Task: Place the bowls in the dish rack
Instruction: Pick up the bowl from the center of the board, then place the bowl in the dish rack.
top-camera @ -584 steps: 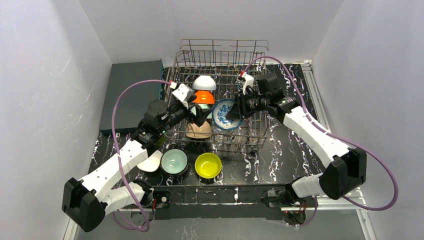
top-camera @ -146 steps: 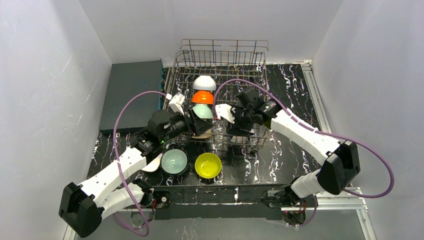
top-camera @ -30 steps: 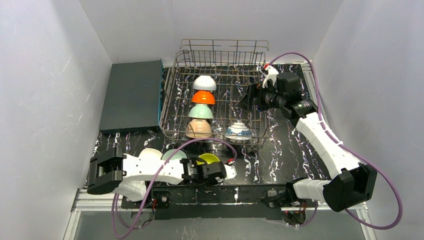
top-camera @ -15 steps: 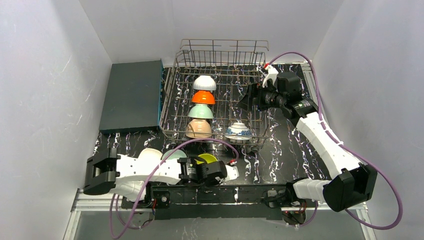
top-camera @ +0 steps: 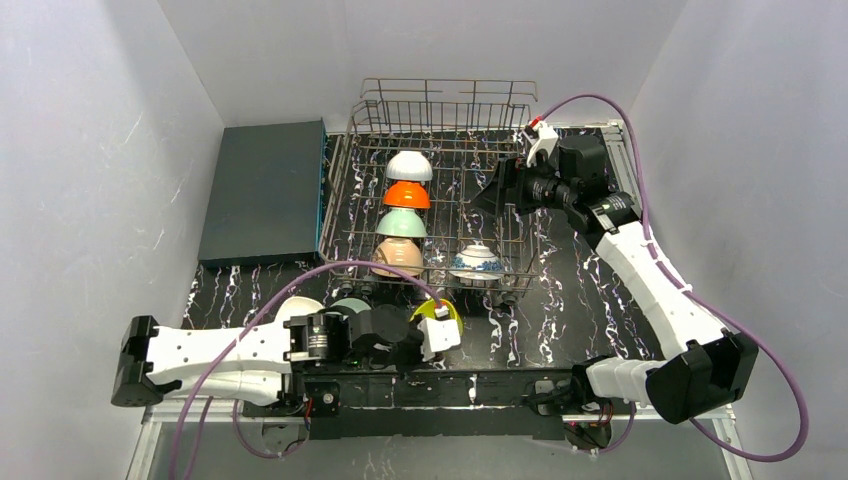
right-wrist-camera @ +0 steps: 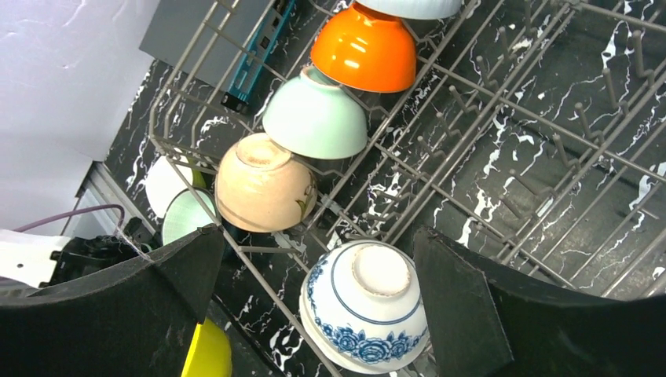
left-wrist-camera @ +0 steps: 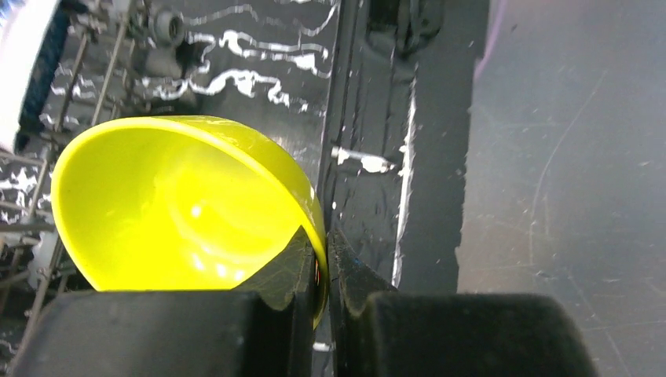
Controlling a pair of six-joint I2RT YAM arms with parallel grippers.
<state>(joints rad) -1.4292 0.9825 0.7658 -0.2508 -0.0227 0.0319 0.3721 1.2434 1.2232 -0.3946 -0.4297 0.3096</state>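
Note:
My left gripper is shut on the rim of the yellow bowl, one finger inside and one outside. The left wrist view shows that yellow bowl tilted in the pinch of the left gripper, in front of the dish rack. In the rack a white bowl, an orange bowl, a mint green bowl and a peach bowl stand in a row, with a blue-and-white bowl beside them. My right gripper hangs open and empty over the rack's right side.
A white bowl and a pale green bowl sit on the marbled table left of the yellow one, half hidden by my left arm. A flat dark grey slab lies left of the rack. Purple cables loop over both arms.
My left gripper has shut on the yellow bowl's rim and tipped the bowl up, while the arm's elbow swung left. My right gripper drifted slightly back and opened wide.

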